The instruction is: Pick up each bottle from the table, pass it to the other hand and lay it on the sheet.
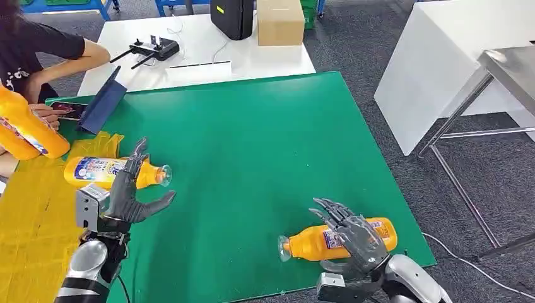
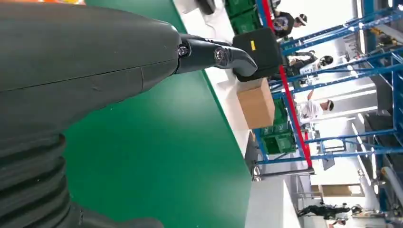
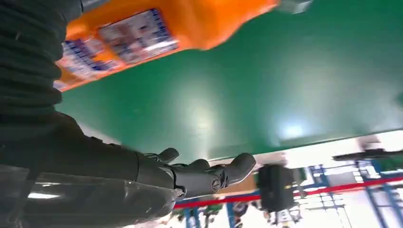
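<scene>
One bottle (image 1: 117, 172) already lay on its side at the sheet's (image 1: 38, 227) right edge, its clear cap end reaching out over the green mat (image 1: 265, 145), so that delivery looked finished. The left hand (image 1: 129, 192) hovered just beside it with fingers spread wide and nothing in them; whether a fingertip brushed the label could not be told. A second bottle (image 1: 315, 243) lay on its side near the mat's front edge, toward the front right corner, cap pointing toward the left. The right hand (image 1: 350, 233) was poised over its labelled middle, fingers splayed and arched and not closed around it; the right wrist view showed the fingers (image 3: 209, 173) standing clear of the orange body, so the pick-up seemed not yet made. By that reading, the grasp, the pass to the left hand and the laying down were all left for this one. At the mat's far left edge two more orange bottles stood, likely more to come or waiting to be taken away; which could not be told. The bottle at hand was orange plastic with a blue, white and red label around its broad middle, tapering to a narrow neck and a clear cap. Round and smooth as it lay, it would probably roll if nudged sideways.
</scene>
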Available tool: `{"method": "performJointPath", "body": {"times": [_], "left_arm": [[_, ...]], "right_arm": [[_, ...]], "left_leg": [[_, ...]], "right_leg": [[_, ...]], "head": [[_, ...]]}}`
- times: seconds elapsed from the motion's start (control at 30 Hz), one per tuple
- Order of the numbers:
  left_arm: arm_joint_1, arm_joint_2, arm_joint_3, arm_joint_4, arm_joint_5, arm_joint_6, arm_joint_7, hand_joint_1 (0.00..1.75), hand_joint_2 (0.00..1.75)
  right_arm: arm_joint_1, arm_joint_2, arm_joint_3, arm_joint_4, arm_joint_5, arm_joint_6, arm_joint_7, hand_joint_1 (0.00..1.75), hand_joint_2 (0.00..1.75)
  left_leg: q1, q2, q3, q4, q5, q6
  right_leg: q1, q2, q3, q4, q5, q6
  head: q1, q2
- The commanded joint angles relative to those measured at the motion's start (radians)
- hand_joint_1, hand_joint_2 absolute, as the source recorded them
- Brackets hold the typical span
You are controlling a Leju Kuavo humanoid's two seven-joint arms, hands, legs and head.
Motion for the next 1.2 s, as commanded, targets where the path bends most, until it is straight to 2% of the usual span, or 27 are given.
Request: {"method": "performJointPath", "body": {"times": [0.03, 0.23, 0.6, 0.73, 0.93, 1.2], "left_arm": [[0.007, -0.027, 0.038, 0.040, 0.012, -0.004, 0.007, 0.00, 1.75], [0.011, -0.029, 0.046, 0.038, 0.021, -0.007, 0.005, 0.00, 1.75], [0.017, -0.033, 0.045, 0.033, 0.037, -0.025, 0.018, 0.00, 1.75], [0.023, -0.038, 0.042, 0.028, 0.038, -0.029, 0.030, 0.00, 1.75], [-0.002, -0.041, 0.039, 0.068, 0.042, -0.033, 0.041, 0.00, 1.75], [0.000, -0.040, 0.040, 0.068, 0.044, -0.034, 0.041, 0.00, 1.75]], "right_arm": [[0.017, -0.024, -0.028, 0.024, 0.018, -0.012, 0.015, 0.00, 1.75], [0.023, -0.045, -0.063, 0.061, 0.047, -0.024, 0.065, 0.00, 1.75], [-0.023, -0.008, -0.093, 0.173, 0.088, -0.026, 0.098, 0.00, 1.75], [-0.057, -0.024, -0.082, 0.242, 0.202, -0.016, 0.178, 0.00, 1.75], [-0.135, -0.014, -0.049, 0.378, 0.232, 0.029, 0.173, 0.00, 1.75], [-0.138, -0.020, -0.037, 0.382, 0.255, 0.029, 0.185, 0.00, 1.75]], "left_leg": [[0.001, -0.002, 0.002, -0.001, -0.001, -0.001], [0.001, -0.002, 0.002, -0.001, -0.001, -0.001], [0.002, -0.002, 0.003, -0.001, -0.001, -0.001], [0.002, -0.002, 0.004, -0.001, -0.001, -0.001], [0.001, -0.001, 0.002, -0.001, 0.000, -0.001], [0.001, -0.002, 0.003, -0.001, -0.001, -0.001]], "right_leg": [[0.000, 0.000, 0.002, -0.001, -0.001, 0.000], [0.001, 0.001, 0.002, -0.001, -0.001, 0.000], [0.001, 0.002, 0.004, -0.002, 0.000, -0.001], [0.001, 0.002, 0.005, -0.002, 0.000, -0.001], [0.001, 0.002, 0.003, -0.002, 0.001, 0.000], [0.001, 0.001, 0.003, -0.002, 0.000, -0.001]], "head": [[0.000, 0.000], [0.000, 0.000], [0.000, 0.000], [0.000, 0.000], [0.000, 0.000], [0.000, 0.000]]}}
